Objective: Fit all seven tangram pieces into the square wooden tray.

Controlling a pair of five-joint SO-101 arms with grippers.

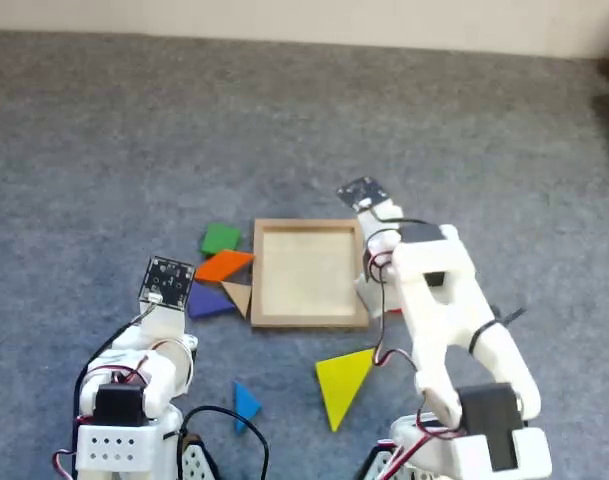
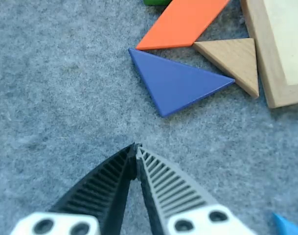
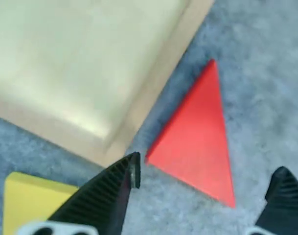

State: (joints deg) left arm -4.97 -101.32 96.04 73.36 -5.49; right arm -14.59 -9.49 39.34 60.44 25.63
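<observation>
Nearest you, the light-blue triangle (image 1: 245, 403) and yellow triangle (image 1: 342, 382) lie on the carpet short of the tray (image 1: 309, 320). Your left gripper (image 2: 136, 151) is closed on nothing, near the blue triangle (image 2: 180, 81) left of the tray. Your right gripper (image 3: 207, 172) is spread wide over the red triangle (image 3: 200, 142) beside the tray's right rim. The wood triangle (image 2: 237, 58) touches the tray's left rim. The orange parallelogram (image 2: 185, 22) and green square (image 1: 221, 238) lie farther left.

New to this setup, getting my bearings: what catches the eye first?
The square wooden tray sits empty mid-carpet, bright pieces scattered around it, a big yellow triangle between it and the arm bases. The right gripper hangs open over a red triangle by the tray's corner; the left gripper is shut just short of a blue triangle.
</observation>
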